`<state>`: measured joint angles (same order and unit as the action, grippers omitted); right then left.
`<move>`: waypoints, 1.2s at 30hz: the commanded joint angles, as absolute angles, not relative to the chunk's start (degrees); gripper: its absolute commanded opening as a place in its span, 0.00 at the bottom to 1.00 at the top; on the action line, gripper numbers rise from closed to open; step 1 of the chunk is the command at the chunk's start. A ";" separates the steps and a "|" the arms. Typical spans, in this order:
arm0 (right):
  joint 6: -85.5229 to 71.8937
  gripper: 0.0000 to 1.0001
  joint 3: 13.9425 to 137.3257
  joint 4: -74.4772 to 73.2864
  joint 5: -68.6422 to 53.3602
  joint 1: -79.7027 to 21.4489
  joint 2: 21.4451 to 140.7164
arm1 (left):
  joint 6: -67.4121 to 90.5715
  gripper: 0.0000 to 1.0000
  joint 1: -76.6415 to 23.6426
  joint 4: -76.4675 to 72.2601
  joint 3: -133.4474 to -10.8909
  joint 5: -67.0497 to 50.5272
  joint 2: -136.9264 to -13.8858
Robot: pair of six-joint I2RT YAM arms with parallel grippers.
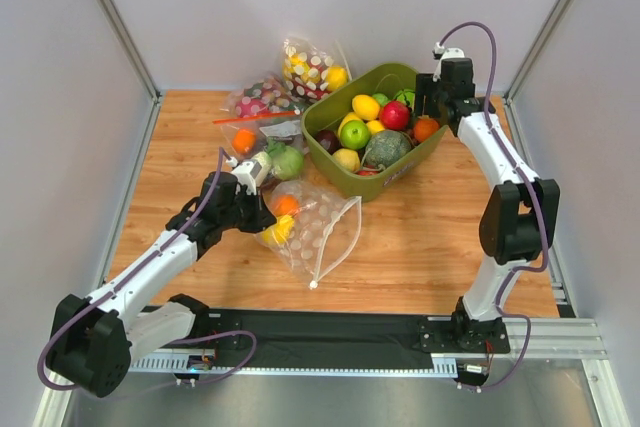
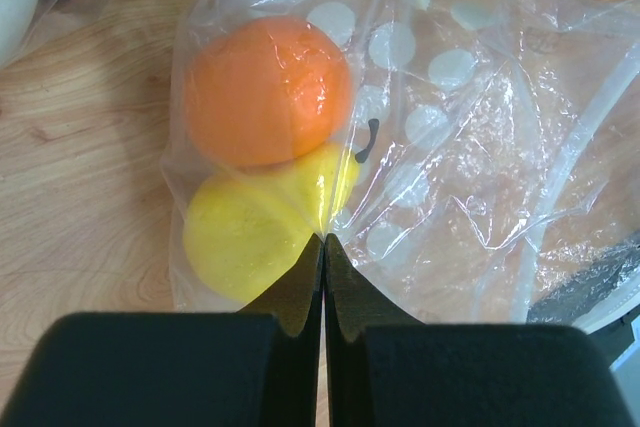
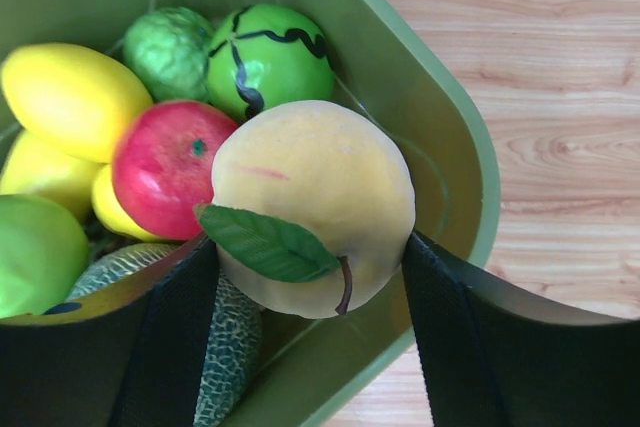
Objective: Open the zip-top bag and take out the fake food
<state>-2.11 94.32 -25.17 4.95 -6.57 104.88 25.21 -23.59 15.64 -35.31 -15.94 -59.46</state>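
The left gripper (image 2: 323, 247) has its matte black fingers pressed flat together. Their tips rest on the crinkled film of the clear, floppy zip-top bag (image 2: 450, 147) printed with white polka dots. Whether any film is caught between them cannot be told. Just ahead of the tips, inside the bag, sits the fake food (image 2: 280, 107). It is a glossy yellow plastic pear (image 2: 245, 237) with a dark stem and, beyond it and touching, a smooth round orange plastic ball (image 2: 250, 77). The bag lies slack on the grained wooden table (image 2: 80, 147). The right gripper (image 3: 308, 245) clasps a matte peach-coloured plastic fruit (image 3: 310, 167) with a green leaf, one finger against each side. Below it, the olive-green plastic bin (image 3: 450, 117) is heaped with glossy fruit.
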 commanded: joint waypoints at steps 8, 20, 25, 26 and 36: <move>-1.59 0.85 96.07 -24.53 5.63 -5.63 103.01 | 24.08 0.00 -23.38 15.29 -37.62 -17.05 -58.98; -9.84 0.86 76.40 -18.38 -13.00 -8.43 82.28 | 24.35 0.00 -23.29 15.03 -37.62 -17.05 -58.89; -10.46 0.82 66.02 -21.26 -15.21 -17.30 74.01 | 24.43 0.00 -23.38 15.03 -37.62 -17.40 -58.62; -10.46 0.81 65.05 -22.05 -14.77 -18.79 73.13 | 24.35 0.00 -23.38 15.12 -37.62 -17.40 -58.45; -14.58 0.54 51.78 -28.74 -15.38 -32.33 65.83 | 24.43 0.00 -23.38 15.29 -37.27 -16.88 -57.31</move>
